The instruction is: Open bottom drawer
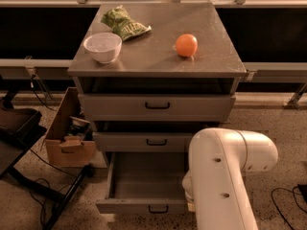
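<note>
The bottom drawer stands pulled out at the foot of the cabinet, and the gripper is hidden behind the white arm beside it, its state impossible to tell, so any careless retreat could knock the drawer back in.

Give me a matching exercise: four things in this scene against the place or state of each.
Things:
1. white bowl
2. orange
3. bottom drawer
4. cardboard box

Places or states:
A. pulled out
B. on the floor, left of the cabinet
C. cabinet top, right side
D. cabinet top, left front

Pairs: 1-D, 2-C, 3-A, 4-B.

The gripper is out of view, hidden by the white arm at lower right.
</note>
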Controlling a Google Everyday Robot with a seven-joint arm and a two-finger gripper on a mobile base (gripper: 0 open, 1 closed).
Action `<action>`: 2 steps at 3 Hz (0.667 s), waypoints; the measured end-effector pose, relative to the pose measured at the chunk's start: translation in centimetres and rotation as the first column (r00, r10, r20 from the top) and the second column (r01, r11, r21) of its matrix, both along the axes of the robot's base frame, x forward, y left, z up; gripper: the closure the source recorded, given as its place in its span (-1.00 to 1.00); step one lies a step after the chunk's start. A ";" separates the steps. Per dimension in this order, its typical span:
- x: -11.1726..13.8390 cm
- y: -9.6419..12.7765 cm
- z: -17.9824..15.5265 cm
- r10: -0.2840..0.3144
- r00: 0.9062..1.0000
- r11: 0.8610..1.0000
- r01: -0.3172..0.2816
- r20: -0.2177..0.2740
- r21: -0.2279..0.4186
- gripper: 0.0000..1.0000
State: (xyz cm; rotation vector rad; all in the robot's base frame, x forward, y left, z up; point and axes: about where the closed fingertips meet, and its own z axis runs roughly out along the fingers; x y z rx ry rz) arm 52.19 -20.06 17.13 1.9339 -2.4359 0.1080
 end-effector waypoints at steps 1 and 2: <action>0.0 0.0 0.0 0.000 1.000 1.000 0.000 0.000 0.000 -1.00; 0.0 0.0 0.0 0.000 1.000 1.000 0.000 0.000 0.000 -1.00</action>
